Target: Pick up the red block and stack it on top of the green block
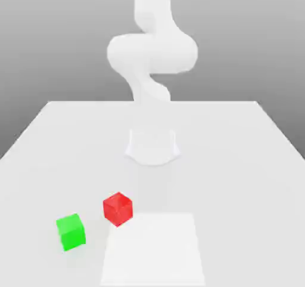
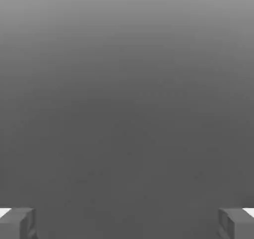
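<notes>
Inspected: red block (image 1: 118, 209) and green block (image 1: 71, 233) on tabletop (image 1: 226, 160), found unstacked, with gripper (image 2: 127, 224) spread wide

Exterior view: Shows the red block resting on the white tabletop, toward the near part and to the exterior view's left of centre. Presents plain, bright red faces, with a darker patch on the upper face. Sits turned, with an upright edge facing roughly toward the camera. Overlaps, as seen from here, a far corner of a paler rectangular patch (image 1: 153, 250) on the tabletop, at the exterior view's left end of its far edge.

Shows the green block near the red block, farther to the exterior view's left and closer to the camera. Rests on the tabletop too, with a strip of white surface between the two and hence apart from the red block. Displays a lighter green upper face and deeper green sides. Appears similar in size to the red block, and turned at a different angle.

Records the white arm (image 1: 153, 53) beyond the blocks, rising out at the upper edge of the view, with a rounded white base (image 1: 153, 148) on the far part of the tabletop. Places both blocks well apart from that base. Includes a grey backdrop (image 1: 53, 41), lighter toward the top.

Hand view: Shows both fingers (image 2: 17, 224) of the gripper, dark grey and well apart, hence spread open. Reveals a smooth, shaded grey expanse (image 2: 127, 109) beyond, ranging from dark to lighter grey.
</notes>
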Motion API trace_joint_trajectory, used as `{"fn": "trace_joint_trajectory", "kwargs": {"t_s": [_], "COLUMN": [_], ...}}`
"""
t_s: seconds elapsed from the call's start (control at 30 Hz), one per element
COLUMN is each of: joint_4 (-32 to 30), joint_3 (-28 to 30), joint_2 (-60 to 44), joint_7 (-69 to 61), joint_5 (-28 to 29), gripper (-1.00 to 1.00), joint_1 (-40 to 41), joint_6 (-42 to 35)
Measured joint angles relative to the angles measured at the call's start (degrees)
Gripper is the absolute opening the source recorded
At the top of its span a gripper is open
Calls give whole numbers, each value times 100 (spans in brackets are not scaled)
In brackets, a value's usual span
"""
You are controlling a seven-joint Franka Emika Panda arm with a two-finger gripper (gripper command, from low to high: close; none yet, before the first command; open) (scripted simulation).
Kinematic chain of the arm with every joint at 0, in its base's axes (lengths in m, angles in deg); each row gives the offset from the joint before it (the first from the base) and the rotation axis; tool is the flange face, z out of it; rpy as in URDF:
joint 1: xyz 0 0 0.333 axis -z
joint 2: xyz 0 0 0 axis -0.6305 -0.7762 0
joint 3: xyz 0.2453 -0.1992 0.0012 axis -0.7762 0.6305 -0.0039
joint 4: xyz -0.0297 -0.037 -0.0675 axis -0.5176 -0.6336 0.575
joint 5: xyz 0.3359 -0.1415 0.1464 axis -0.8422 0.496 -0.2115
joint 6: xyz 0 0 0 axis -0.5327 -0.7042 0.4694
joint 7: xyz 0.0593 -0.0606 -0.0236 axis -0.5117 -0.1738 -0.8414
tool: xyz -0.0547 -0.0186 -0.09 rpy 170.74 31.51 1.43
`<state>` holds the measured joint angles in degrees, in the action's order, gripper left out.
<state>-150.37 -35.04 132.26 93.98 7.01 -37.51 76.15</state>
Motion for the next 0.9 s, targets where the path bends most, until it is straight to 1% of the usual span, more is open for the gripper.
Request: {"fn": "trace_joint_trajectory", "kwargs": {"t_s": [0.4,0.53,0.63,0.77,0.8,0.9], "joint_4": [-2249,-3043,-3248,-3179,-3157,-3157], "joint_3": [-84,-123,-87,-35,-22,-23], "joint_2": [-1988,-2904,-4053,-4993,-5165,-5165], "joint_7": [1626,2302,2609,2692,2697,2704], "joint_5": [-76,-36,0,48,50,56], "gripper": [0,0,0,0,-100,-100], "joint_1": [894,1225,1385,1347,1334,1336], "joint_6": [1642,2358,3241,4031,4178,4182]}}
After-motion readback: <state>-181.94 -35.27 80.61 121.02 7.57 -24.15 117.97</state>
